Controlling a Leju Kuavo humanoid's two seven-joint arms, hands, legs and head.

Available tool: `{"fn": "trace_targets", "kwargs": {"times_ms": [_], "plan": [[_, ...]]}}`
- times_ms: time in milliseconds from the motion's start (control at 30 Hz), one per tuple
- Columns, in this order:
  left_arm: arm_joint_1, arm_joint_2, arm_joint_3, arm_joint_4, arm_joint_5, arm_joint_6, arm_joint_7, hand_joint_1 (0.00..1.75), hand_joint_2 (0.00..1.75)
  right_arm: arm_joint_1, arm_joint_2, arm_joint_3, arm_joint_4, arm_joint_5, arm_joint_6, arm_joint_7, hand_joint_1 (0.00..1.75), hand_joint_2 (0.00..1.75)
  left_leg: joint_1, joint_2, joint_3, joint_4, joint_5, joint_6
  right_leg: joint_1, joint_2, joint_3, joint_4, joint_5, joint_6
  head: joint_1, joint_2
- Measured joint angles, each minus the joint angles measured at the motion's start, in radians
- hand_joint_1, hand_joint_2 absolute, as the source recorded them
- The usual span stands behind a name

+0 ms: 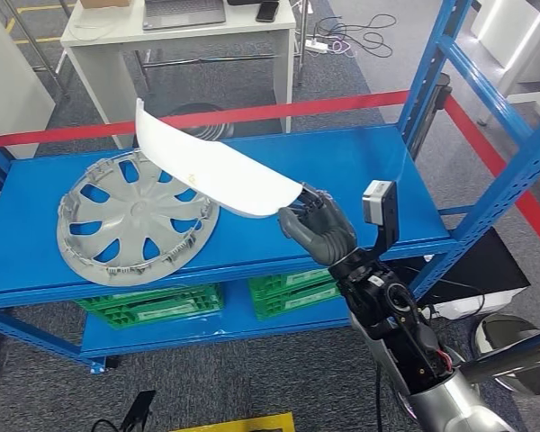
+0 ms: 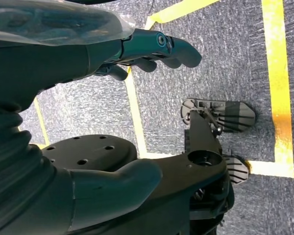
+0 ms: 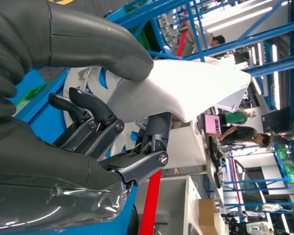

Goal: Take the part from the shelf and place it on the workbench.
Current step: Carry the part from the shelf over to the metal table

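Our right robot hand [image 1: 316, 227] pinches one end of the white part [image 1: 210, 171] — raised over the blue shelf [image 1: 335, 166], beside the grey hubcap [image 1: 137, 216] — while our left robot hand [image 2: 153, 49] hangs with fingers loosely apart, holding nothing.

Your head view looks forward and down from high up onto the blue shelf [image 1: 363, 162], with the right hand [image 1: 318, 225] in the lower right of the frame. Your right wrist view sits close behind that hand [image 3: 101, 122], turned sideways, and shares the white part [image 3: 182, 88] and shelf. Your left wrist view faces down at the grey floor [image 2: 227, 54].
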Motion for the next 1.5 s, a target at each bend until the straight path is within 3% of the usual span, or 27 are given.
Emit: {"fn": "trace_targets", "kwargs": {"times_ms": [1500], "plan": [[-0.001,0.001,-0.032,0.0,0.018,0.003,0.002,0.0,1.75,0.024,0.0,0.003,-0.049,0.041,-0.016,-0.031,1.75,1.75,0.0,0.0,0.0,0.0,0.0,0.0,0.0,0.0,0.0,0.0,0.0,0.0,0.0,0.0]]}}
